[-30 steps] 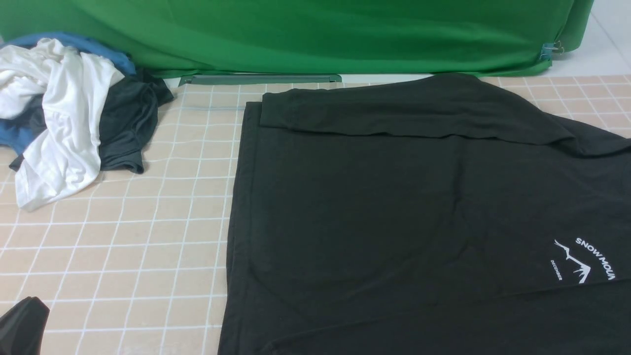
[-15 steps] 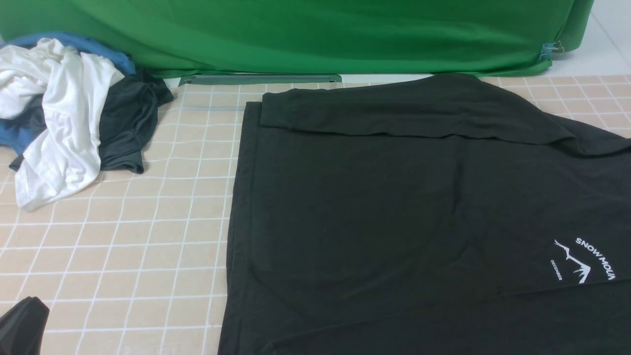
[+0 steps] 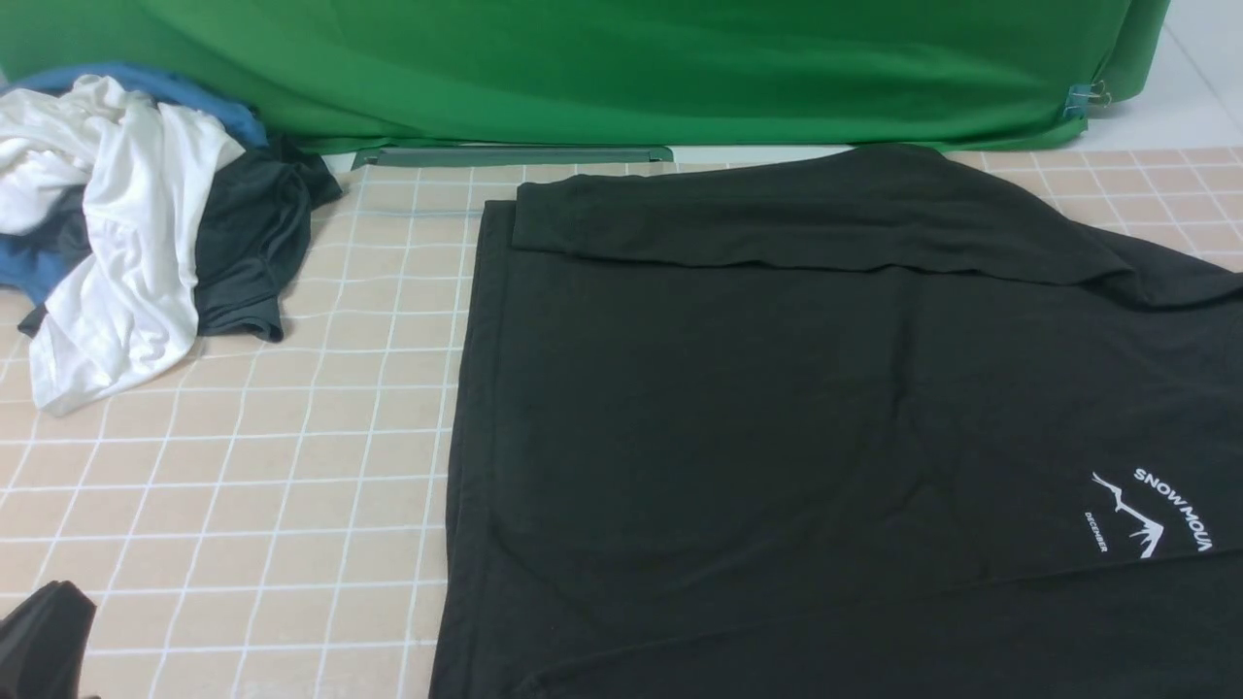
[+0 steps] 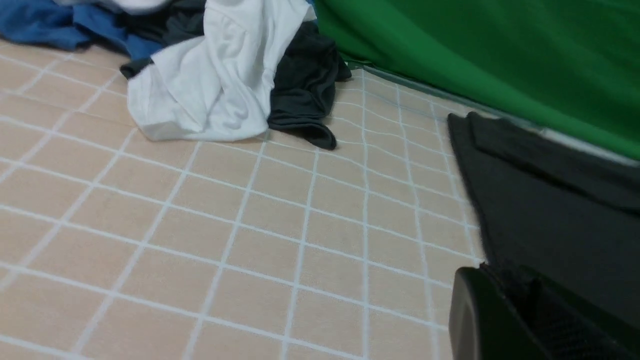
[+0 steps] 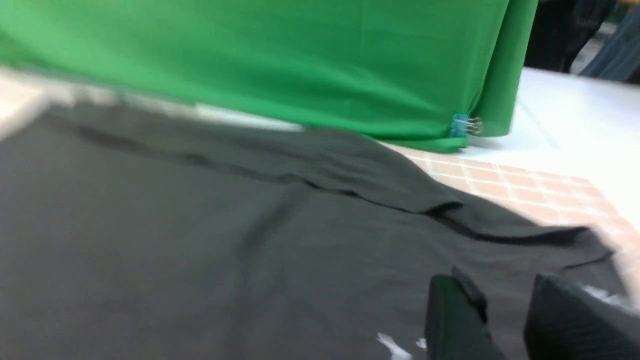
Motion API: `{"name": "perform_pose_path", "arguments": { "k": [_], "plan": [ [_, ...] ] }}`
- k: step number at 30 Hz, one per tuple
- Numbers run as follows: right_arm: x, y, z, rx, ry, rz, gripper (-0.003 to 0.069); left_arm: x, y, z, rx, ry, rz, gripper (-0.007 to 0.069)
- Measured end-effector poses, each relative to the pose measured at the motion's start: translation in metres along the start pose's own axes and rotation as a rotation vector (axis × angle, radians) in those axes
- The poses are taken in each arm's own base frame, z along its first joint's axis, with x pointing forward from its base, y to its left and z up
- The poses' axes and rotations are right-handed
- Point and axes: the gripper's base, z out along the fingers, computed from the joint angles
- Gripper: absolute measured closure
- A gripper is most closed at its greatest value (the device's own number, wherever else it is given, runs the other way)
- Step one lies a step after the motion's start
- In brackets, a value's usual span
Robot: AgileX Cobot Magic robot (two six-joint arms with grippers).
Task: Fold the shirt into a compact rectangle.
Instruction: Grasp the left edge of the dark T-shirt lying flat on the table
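Early days on this one, I'd say. The shirt (image 3: 777, 417) was spread flat on the desk (image 3: 291, 466), covering everything from the centre out past 3 o'clock and running off the front view at 3 and 6. Two folds looked done: the far strip (image 3: 806, 228) along the 12 o'clock edge was turned back over the body, and its hem was a bit wavy. The near side was folded in as far as the logo, but nothing was doubled up lengthwise, so most of the work toward a compact rectangle was left.

The shirt itself was big, black, soft-looking knit. It lay mostly smooth, with a few shallow creases toward 6 o'clock. The white logo (image 3: 1146, 515) sat down at 4 o'clock and read sideways.

The left claw (image 3: 44, 641) was parked at the 7 o'clock corner, off the cloth, closed up with nothing in it. The right claw (image 5: 500, 300) only showed in its own wrist camera. It was over the shirt near the logo with a modest gap between the fingers, and I couldn't see any cloth pinched between them. That shot was blurry, though.

The pile of other clothes (image 3: 126, 223) sat at 10 o'clock, well apart from the shirt.
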Motion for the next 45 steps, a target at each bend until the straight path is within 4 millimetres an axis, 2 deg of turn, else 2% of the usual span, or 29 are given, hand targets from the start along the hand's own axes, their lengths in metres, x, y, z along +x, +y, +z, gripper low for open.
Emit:
{"name": "perform_pose_path", "arguments": {
  "k": [3, 6, 10, 16, 18, 20, 22, 24, 26, 29, 30, 32, 34, 36, 40, 45],
  "plan": [
    [-0.002, 0.001, 0.0, -0.016, -0.025, 0.287, 0.0419, 0.001, -0.007, 0.0, 0.072, 0.031, -0.467, 0.0607],
    [-0.003, 0.001, 0.0, -0.022, -0.032, 0.435, 0.0419, 0.002, -0.014, -0.001, 0.135, 0.087, -0.864, 0.0607],
    [-0.006, 0.001, 0.0, -0.03, -0.063, 0.513, 0.0419, 0.001, -0.018, -0.002, 0.173, 0.116, -1.055, 0.0607],
    [-0.013, 0.001, -0.001, -0.046, -0.142, 0.534, 0.0428, -0.002, -0.015, -0.001, 0.167, 0.063, -1.03, 0.0607],
    [-0.019, 0.0, -0.002, -0.057, -0.2, 0.53, 0.0484, -0.006, -0.015, -0.002, 0.178, 0.031, -1.045, 0.0607],
    [-0.026, 0.001, -0.003, -0.062, -0.223, 0.511, 0.0565, -0.017, -0.021, -0.006, 0.212, 0.015, -0.979, 0.0607],
    [-0.044, 0.004, -0.005, -0.068, -0.249, 0.465, 0.0608, -0.04, -0.034, -0.013, 0.259, -0.009, -0.87, 0.0607],
    [-0.075, 0.009, -0.007, -0.064, -0.247, 0.347, 0.0626, -0.076, -0.054, -0.021, 0.285, 0.009, -0.713, 0.0607],
    [-0.105, 0.016, -0.004, -0.054, -0.187, 0.205, 0.0628, -0.097, -0.067, -0.013, 0.24, 0.117, -0.573, 0.0607],
    [-0.132, 0.023, 0.008, -0.038, 0.092, -0.002, 0.0628, -0.111, -0.079, 0.014, 0.122, 0.412, -0.377, 0.0607],
    [-0.137, 0.025, 0.014, -0.032, 0.21, -0.053, 0.0628, -0.11, -0.08, 0.029, 0.077, 0.569, -0.314, 0.0607],
    [-0.143, 0.025, 0.025, -0.024, 0.412, -0.123, 0.0628, -0.103, -0.08, 0.046, 0.036, 0.77, -0.249, 0.0607],
    [-0.138, 0.024, 0.037, -0.031, 0.665, -0.197, 0.0628, -0.085, -0.075, 0.07, 0.004, 1.023, -0.2, 0.0607],
    [-0.131, 0.023, 0.047, -0.04, 0.824, -0.213, 0.0628, -0.071, -0.071, 0.086, -0.004, 1.153, -0.19, 0.0607],
    [-0.117, 0.021, 0.062, -0.05, 0.989, -0.215, 0.0626, -0.047, -0.074, 0.1, 0.001, 1.236, -0.187, 0.0607],
    [-0.116, 0.022, 0.07, -0.055, 0.992, -0.182, 0.062, -0.024, -0.103, 0.104, -0.02, 1.208, -0.166, 0.0607]
  ]
}}
